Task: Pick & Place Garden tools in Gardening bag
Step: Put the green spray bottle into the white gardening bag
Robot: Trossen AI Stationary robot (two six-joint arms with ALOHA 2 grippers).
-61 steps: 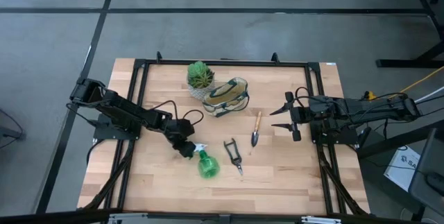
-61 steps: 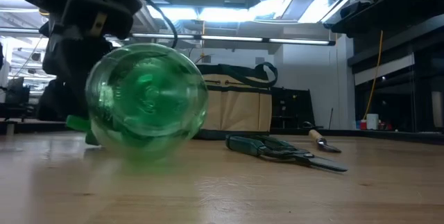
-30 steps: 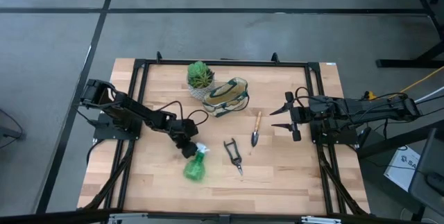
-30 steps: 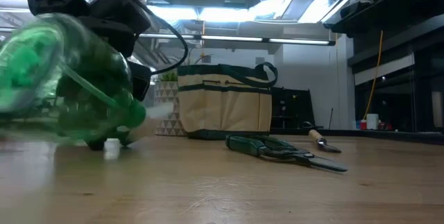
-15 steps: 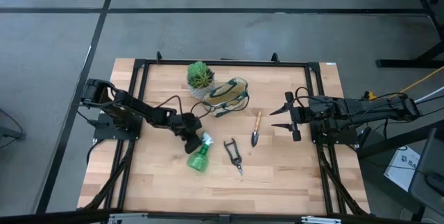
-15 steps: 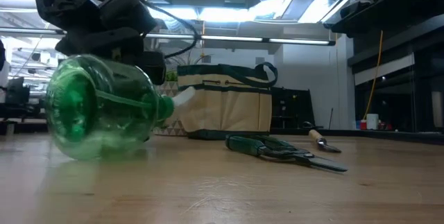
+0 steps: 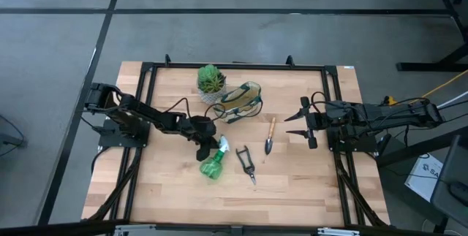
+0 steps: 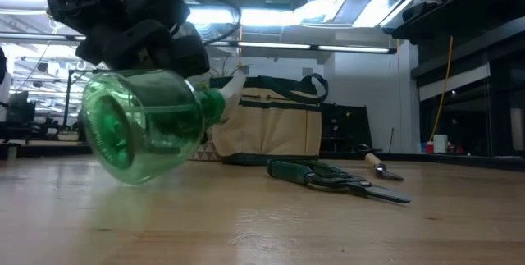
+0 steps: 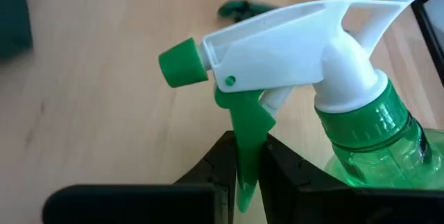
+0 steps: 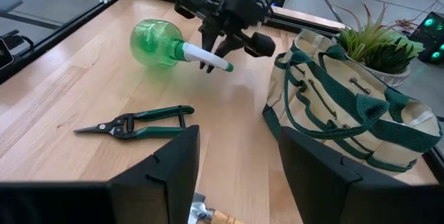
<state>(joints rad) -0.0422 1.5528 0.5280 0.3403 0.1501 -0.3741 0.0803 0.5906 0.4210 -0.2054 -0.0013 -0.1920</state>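
The left gripper (image 7: 213, 147) grips the green spray bottle (image 7: 213, 165) by its trigger, near the middle of the desk (image 7: 307, 185). Its fingers (image 9: 223, 167) pinch the green trigger from both sides, just under the white spray head. The bottle is tilted: its round body hangs low over the wood in the low view, while its nozzle points up toward the bag (image 7: 241, 101). Whether the body touches the desk cannot be told.

The beige bag with dark green trim stands open at the far side of the desk, just beside a green plant (image 7: 211, 80) in a white pot. The bottle is near the bag but apart from it.

The shears (image 7: 246, 164) lie flat on the wood just beside the bottle, on the side nearer the right arm. The trowel (image 7: 270, 136), with its wooden handle, lies a little beyond the shears, between them and the right gripper (image 7: 296, 123).

The right gripper waits at the desk's right side, jaws half open and holding nothing. Its own view looks across the shears toward the bottle and the bag.
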